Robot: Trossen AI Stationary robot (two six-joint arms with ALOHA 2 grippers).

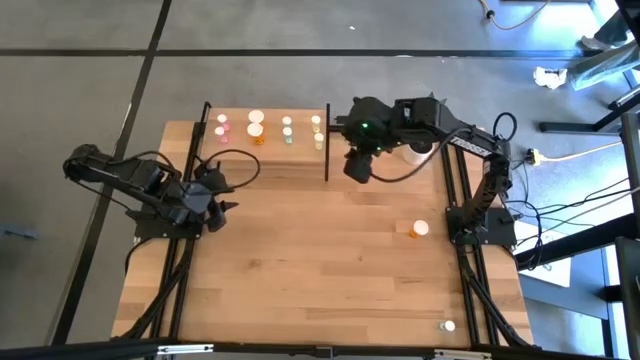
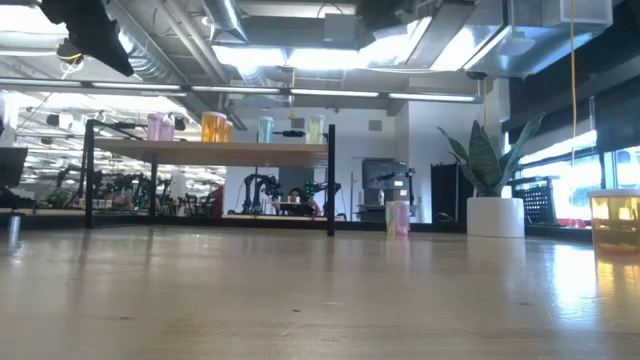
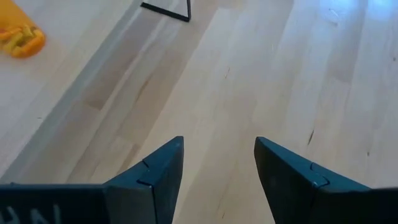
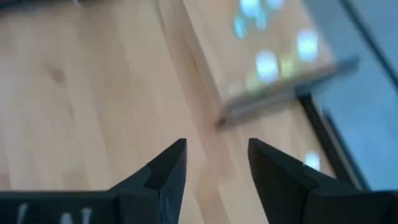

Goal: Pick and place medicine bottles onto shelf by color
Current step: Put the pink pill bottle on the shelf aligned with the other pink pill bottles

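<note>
My right gripper (image 1: 357, 166) hangs wide, empty, just beside the shelf (image 1: 300, 152) bearing sorted medicine bottles (image 1: 256, 125); orange bottle (image 1: 418, 229) sits well apart. Left gripper (image 1: 222, 196) open, empty.

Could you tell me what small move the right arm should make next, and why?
Probably swing the right gripper back toward the orange bottle standing alone on the tabletop. Its jaws are open and empty beside the shelf, which already holds several bottles, while that one is unsorted and on the right arm's side. The left gripper waits by the shelf's other end.
</note>
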